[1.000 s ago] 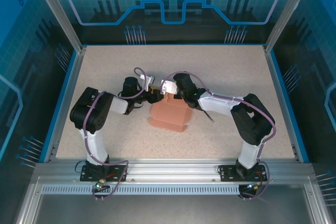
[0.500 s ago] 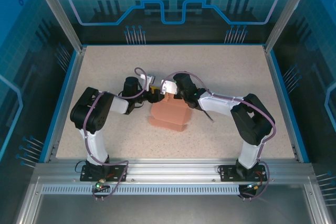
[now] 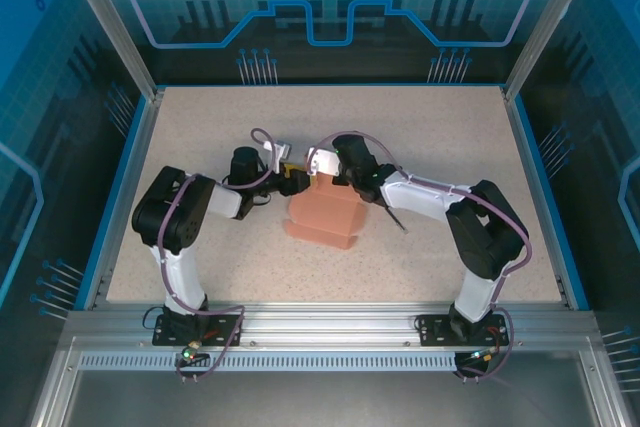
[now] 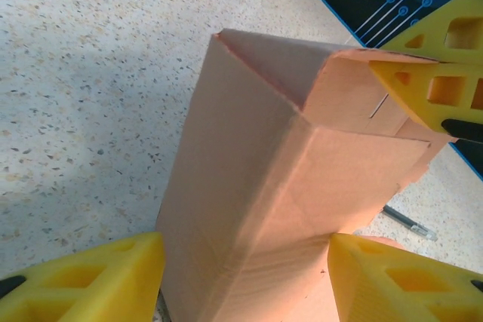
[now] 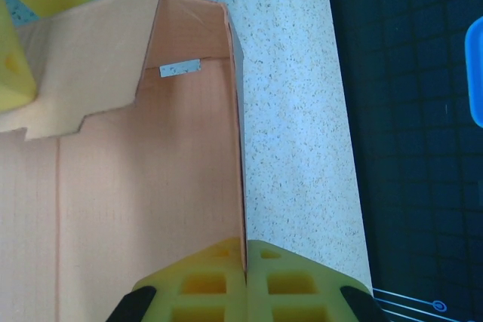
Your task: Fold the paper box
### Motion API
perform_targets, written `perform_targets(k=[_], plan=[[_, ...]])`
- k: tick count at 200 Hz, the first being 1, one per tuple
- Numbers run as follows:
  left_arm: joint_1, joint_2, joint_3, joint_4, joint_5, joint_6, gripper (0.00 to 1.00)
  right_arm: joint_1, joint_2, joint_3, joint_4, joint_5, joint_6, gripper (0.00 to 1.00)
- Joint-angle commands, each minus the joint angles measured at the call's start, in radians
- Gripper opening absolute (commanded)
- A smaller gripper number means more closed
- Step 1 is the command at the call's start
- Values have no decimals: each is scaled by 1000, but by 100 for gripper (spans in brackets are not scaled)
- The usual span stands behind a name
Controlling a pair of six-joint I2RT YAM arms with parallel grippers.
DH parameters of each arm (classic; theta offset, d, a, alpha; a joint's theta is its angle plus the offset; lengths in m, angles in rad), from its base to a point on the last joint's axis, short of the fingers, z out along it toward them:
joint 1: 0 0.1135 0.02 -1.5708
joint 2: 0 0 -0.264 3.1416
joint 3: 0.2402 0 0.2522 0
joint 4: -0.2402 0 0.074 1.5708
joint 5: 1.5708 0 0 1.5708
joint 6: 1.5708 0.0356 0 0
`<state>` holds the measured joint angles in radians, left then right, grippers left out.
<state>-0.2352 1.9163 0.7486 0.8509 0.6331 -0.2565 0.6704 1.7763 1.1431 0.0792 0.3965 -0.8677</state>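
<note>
The salmon-pink paper box [image 3: 325,215] lies half-formed at the table's middle, with one flap raised at its far end. My left gripper [image 3: 292,183] is at the box's far-left corner. In the left wrist view its yellow fingers [image 4: 90,280] press both sides of the box [image 4: 256,186], whose creased ridge runs between them. My right gripper [image 3: 323,171] reaches in from the right. In the right wrist view it [image 5: 245,262] is shut on the thin edge of an upright box wall [image 5: 151,186].
A thin dark pen-like stick [image 3: 399,221] lies on the speckled table just right of the box, also visible as the stick [image 4: 407,221]. Blue rails and glass walls border the table [image 3: 200,127]; the right arm's forearm [image 3: 420,195] stretches across the right half.
Both wrists have edged slightly toward the far side, and the box has shifted a little with them. Both grips look unchanged.
</note>
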Motion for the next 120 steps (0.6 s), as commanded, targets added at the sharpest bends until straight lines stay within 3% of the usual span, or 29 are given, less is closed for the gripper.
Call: perform_targets(k=[1, 120], plan=[[13, -4, -8, 41, 45, -10, 61, -16, -38, 42, -62, -54, 24, 0], [8, 13, 27, -15, 42, 29, 70, -26, -14, 98, -122, -146, 73, 0]])
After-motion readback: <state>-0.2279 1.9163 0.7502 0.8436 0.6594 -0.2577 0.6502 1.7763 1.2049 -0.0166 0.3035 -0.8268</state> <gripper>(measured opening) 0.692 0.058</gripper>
